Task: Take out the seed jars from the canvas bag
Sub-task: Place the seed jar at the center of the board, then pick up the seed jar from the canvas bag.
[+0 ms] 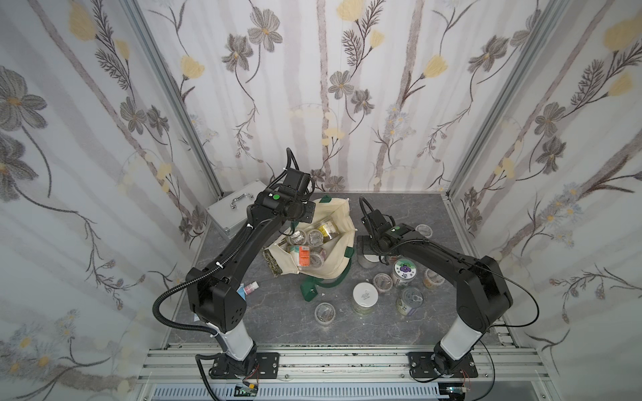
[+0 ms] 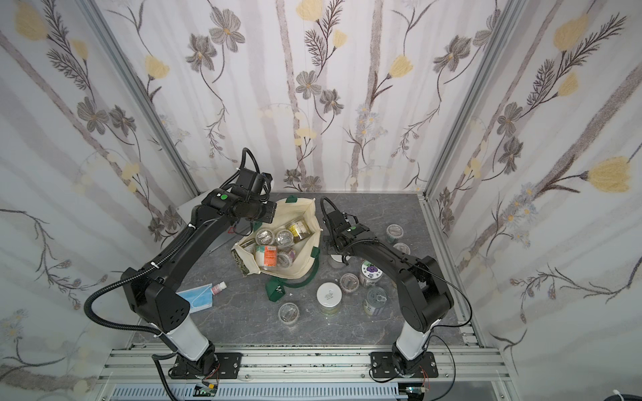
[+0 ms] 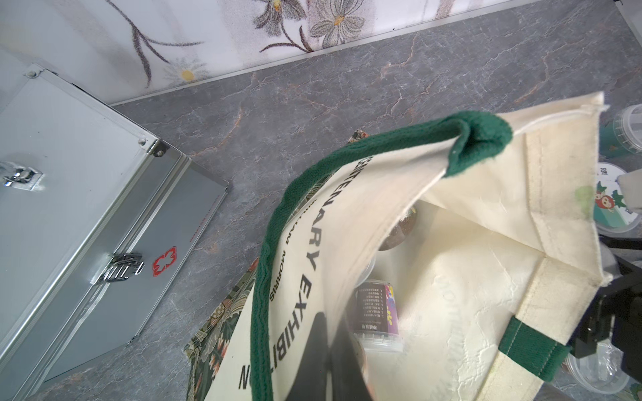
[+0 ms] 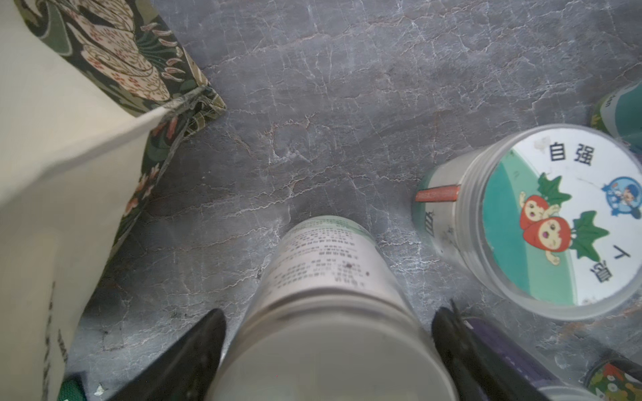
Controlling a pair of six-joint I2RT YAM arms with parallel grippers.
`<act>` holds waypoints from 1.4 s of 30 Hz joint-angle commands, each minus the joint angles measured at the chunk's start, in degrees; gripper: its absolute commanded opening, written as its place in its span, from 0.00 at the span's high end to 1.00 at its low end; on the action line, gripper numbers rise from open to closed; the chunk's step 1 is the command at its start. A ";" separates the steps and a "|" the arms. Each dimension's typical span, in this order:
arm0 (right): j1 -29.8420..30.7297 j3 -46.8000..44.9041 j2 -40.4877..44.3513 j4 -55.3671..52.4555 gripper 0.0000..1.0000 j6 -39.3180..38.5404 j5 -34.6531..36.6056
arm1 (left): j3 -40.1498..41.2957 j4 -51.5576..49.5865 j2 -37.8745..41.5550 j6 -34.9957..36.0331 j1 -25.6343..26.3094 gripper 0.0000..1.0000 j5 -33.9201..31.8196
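The right pincer (image 4: 328, 314) is hanging spread around an upright seed jar (image 4: 326, 264), seemingly finishing a set-down, while the left pincer (image 3: 326, 347) is pinching the canvas bag (image 3: 469, 312) open just beside it; next is calling for lifting clear and reaching inside.

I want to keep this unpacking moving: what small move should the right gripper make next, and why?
Probably lift the right gripper straight up. Its jaws are open, clear of both sides of the white-lidded jar, which stands on the table beside the bag. More jars lie in the bag.
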State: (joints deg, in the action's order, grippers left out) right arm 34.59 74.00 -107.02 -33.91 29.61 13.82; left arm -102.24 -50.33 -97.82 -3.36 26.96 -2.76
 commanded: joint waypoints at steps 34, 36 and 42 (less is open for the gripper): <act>17.71 16.97 -12.80 28.48 0.05 14.40 -25.68 | 1.34 3.48 1.04 1.19 0.13 1.00 -0.79; 18.20 16.95 -13.41 28.07 0.02 14.60 -25.61 | 1.28 3.36 1.05 1.13 0.16 1.00 -0.75; 19.28 15.68 -14.28 26.97 0.00 15.16 -23.80 | 1.34 3.56 1.23 1.03 0.02 1.00 -0.49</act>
State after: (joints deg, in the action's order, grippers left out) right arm 53.32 90.11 -120.44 -7.62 43.77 -9.17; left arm -100.97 -49.10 -97.10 -2.81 27.00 -3.49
